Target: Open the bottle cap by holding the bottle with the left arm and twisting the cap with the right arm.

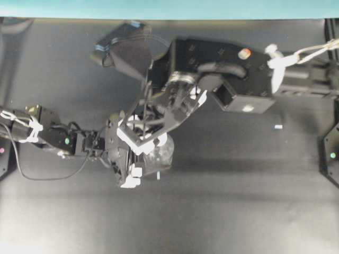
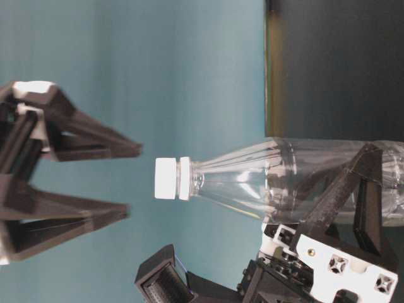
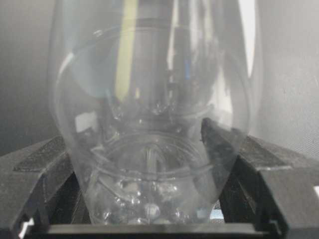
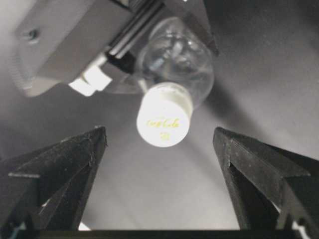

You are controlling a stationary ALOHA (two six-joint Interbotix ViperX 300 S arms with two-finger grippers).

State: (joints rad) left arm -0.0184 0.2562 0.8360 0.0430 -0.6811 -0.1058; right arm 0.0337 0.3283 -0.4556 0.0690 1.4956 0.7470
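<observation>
The clear plastic bottle (image 1: 163, 154) stands upright, gripped low on its body by my left gripper (image 1: 139, 159). In the left wrist view the bottle (image 3: 154, 124) fills the gap between the black fingers (image 3: 234, 154). Its white cap (image 4: 163, 122) is on the neck, also seen in the table-level view (image 2: 167, 178). My right gripper (image 4: 159, 137) is open, hovering just above the cap with its jaws spread to either side and not touching it. In the table-level view the right gripper (image 2: 129, 182) is a short gap away from the cap. From overhead the right gripper (image 1: 145, 132) partly hides the cap.
A small white tape mark (image 1: 278, 127) lies on the dark table to the right. The right arm's boxy link (image 1: 238, 69) spans the upper middle. A black stand (image 1: 331, 153) sits at the right edge and a teal wall (image 1: 169, 8) at the back.
</observation>
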